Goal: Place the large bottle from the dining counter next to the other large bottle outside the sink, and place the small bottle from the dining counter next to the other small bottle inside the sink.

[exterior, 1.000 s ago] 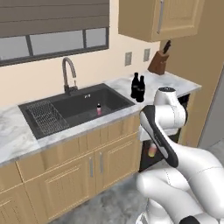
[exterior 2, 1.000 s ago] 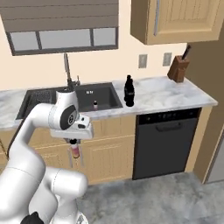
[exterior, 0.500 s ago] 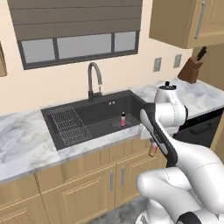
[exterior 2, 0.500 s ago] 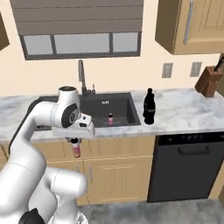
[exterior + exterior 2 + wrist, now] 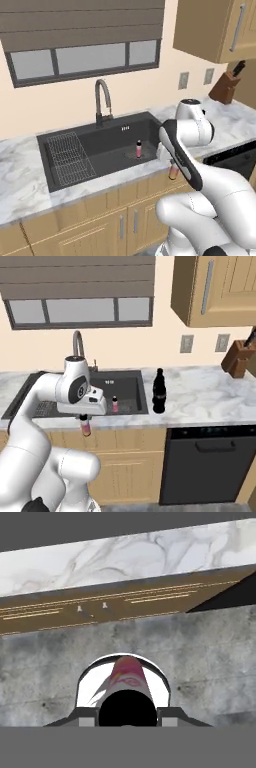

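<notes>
The sink point(image 5: 60, 172) is sunk in the marble counter point(image 5: 200, 401), with the large bottle point(image 5: 159, 391) standing just beside its right rim. The other small bottle point(image 5: 139, 148) stands inside the basin near the drain. The small bottle point(image 5: 86, 426) is held clamped in the gripper point(image 5: 85, 420), before the cabinet fronts. It is high enough to clear the counter edge and should be carried over the basin, then lowered upright beside its pink-red twin without knocking it.
</notes>
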Tool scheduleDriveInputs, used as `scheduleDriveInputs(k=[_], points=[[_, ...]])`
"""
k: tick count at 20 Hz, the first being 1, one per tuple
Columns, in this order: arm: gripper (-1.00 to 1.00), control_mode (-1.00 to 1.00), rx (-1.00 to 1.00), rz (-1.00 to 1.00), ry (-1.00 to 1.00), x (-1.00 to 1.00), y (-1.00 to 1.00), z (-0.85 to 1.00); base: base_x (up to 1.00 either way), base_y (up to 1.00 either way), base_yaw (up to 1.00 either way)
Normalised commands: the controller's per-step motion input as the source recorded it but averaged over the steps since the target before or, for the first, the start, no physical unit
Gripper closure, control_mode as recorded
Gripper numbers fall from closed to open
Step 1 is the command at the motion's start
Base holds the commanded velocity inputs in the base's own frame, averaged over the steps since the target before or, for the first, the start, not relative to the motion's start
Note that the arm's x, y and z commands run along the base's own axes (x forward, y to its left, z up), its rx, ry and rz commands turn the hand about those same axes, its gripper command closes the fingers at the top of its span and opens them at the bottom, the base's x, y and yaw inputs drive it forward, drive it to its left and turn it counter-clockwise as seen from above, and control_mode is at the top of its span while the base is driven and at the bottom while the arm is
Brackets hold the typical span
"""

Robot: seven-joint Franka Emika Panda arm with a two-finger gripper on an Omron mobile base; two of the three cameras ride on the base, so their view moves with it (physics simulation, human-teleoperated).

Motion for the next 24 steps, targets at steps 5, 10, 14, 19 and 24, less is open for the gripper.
scheduleDriveInputs(k=[5,10,14,19,24], points=[[1.00,1.00,0.00,0.00,0.00,0.00,0.00,0.00,0.59,0.13,0.09],[1.00,1.00,0.00,0.00,0.00,0.00,0.00,0.00,0.64,0.08,0.19],[1.00,1.00,0.00,0.00,0.00,0.00,0.00,0.00,0.79,0.00,0.20],[1.00,1.00,0.00,0.00,0.00,0.00,0.00,0.00,0.57,0.00,0.19],[1.00,1.00,0.00,0.00,0.00,0.00,0.00,0.00,0.02,0.00,0.03]])
